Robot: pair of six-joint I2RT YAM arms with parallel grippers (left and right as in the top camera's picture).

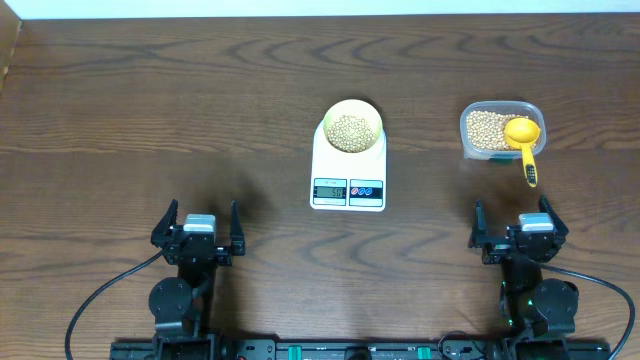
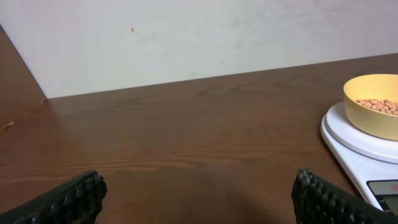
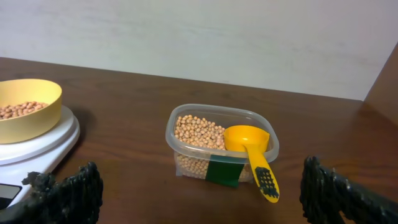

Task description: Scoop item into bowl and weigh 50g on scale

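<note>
Beans (image 1: 350,131) lay heaped in round pale-yellow bowl (image 1: 352,103) atop scale (image 1: 330,170), mid wood-grain table (image 1: 150,100).
White rect. scale, smooth plastic, long axis ran front-to-back, display end nearest camera base. L gripper (image 1: 200,213) & R gripper (image 1: 512,214) both spread wide, holding nothing.

Counter (image 1: 150,120): I see dark wood, grained, faint sheen.
Scale (image 2: 354,146): smooth white glossy plastic.
Bowl (image 2: 370,121): matt yellow plastic.
Tub (image 3: 214,108): clear plastic.
Scoop (image 3: 249,140): shiny yellow plastic.
Gripper pads (image 2: 323,199): black, knobbly, rubbery-looking.
</note>
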